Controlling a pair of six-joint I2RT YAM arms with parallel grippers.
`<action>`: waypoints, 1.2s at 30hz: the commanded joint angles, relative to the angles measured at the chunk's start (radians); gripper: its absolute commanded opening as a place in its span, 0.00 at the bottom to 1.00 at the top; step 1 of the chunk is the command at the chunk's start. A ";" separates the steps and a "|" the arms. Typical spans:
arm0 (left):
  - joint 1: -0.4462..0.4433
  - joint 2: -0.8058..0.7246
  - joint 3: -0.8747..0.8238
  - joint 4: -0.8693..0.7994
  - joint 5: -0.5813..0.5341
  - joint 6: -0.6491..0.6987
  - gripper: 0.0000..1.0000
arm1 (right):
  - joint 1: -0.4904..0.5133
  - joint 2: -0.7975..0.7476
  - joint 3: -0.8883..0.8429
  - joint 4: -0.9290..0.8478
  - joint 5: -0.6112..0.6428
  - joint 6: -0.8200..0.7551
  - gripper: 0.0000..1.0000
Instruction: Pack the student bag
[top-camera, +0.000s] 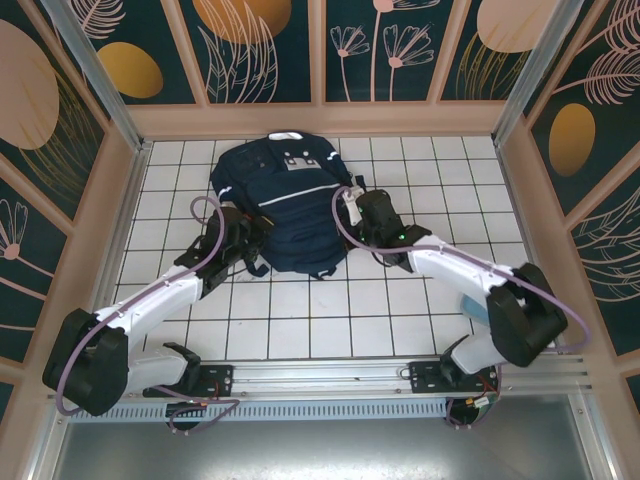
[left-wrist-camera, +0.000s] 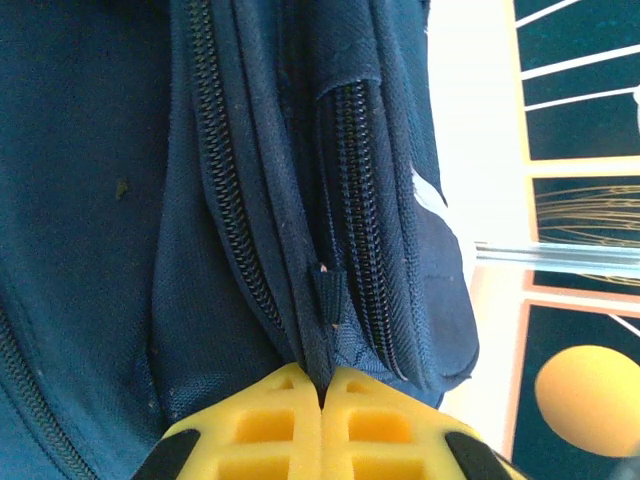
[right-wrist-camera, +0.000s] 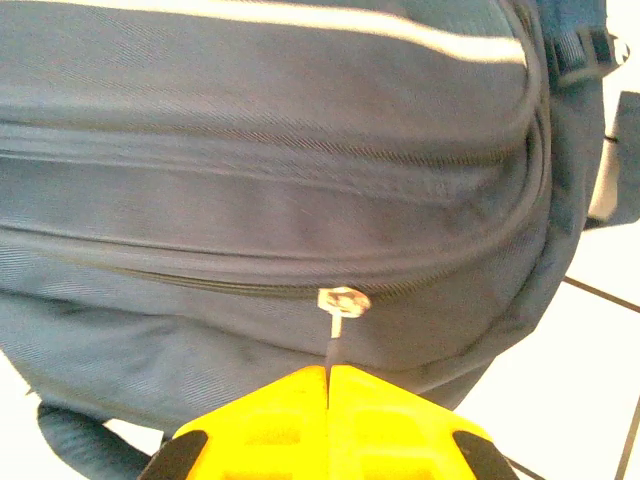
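Pack the student bag: grip state and handling notes.

One large navy-blue fabric backpack with a thin white stripe, the student bag (top-camera: 285, 215), lies flat on the white tiled worktop (top-camera: 300, 320). It sits toward 12 o'clock in the overhead view, its top pointing to 12 o'clock.

The left gripper (left-wrist-camera: 323, 385) meets the bag at about its 8 o'clock edge. Its yellow jaws are fully closed, pinching a small dark fabric tab (left-wrist-camera: 330, 295) that sits between two coil zip lines (left-wrist-camera: 225, 200).

The right gripper (right-wrist-camera: 328, 372) meets the bag at about its 3 o'clock edge. Its jaws are likewise fully closed, nipping the thin pull (right-wrist-camera: 333, 340) that hangs from one silver metal slider (right-wrist-camera: 343, 300).

Handling, as a judgement: the cloth is soft and slack, so it is likely to fold and drag rather than lift as a rigid body. The bag's weight cannot be told. The pull and the tab look like the best holds: one hand anchors the cloth while the other draws the slider along its track. A thin pull may slip from the pads if it is tugged off-line.

Count: one bag, two arms, three zip lines in the left wrist view, one slider in the right wrist view.
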 joint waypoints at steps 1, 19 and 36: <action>0.022 -0.004 0.038 0.016 -0.068 0.062 0.00 | 0.084 -0.128 -0.044 -0.069 -0.081 0.067 0.00; 0.035 -0.087 0.005 -0.111 -0.143 0.077 0.35 | -0.009 0.094 0.108 -0.116 -0.127 0.286 0.45; 0.035 -0.209 -0.087 -0.139 -0.073 -0.007 0.67 | 0.030 0.281 0.242 -0.209 -0.110 0.597 0.37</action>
